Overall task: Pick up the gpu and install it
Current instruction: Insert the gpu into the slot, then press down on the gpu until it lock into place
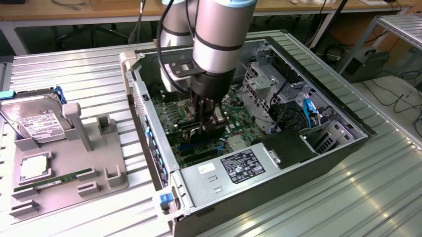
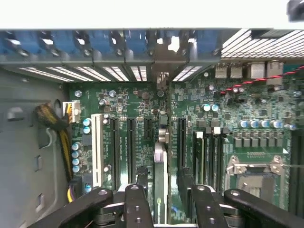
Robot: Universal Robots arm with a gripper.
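Observation:
The gpu (image 2: 161, 161) stands edge-on in a slot of the green motherboard (image 2: 128, 99) inside the open computer case (image 1: 343, 143). Its silver bracket end (image 2: 163, 78) meets the case's rear wall. My gripper (image 2: 168, 190) straddles the card from above, with a dark finger (image 2: 137, 199) on one side and another (image 2: 202, 199) on the other. The jaws stand apart with a small gap to the card on each side, so the gripper is open. In the exterior view the gripper (image 1: 205, 127) reaches down into the middle of the case, and the arm hides most of the card.
A grey fixture tray (image 1: 99, 163) lies at the exterior view's left and carries a silver hard drive (image 1: 36, 121), a green RAM stick (image 1: 56, 178) and a CPU (image 1: 33, 168). The power supply (image 1: 240, 165) and a drive cage (image 1: 264, 84) crowd the case. Yellow cables (image 2: 64, 142) run beside the slots.

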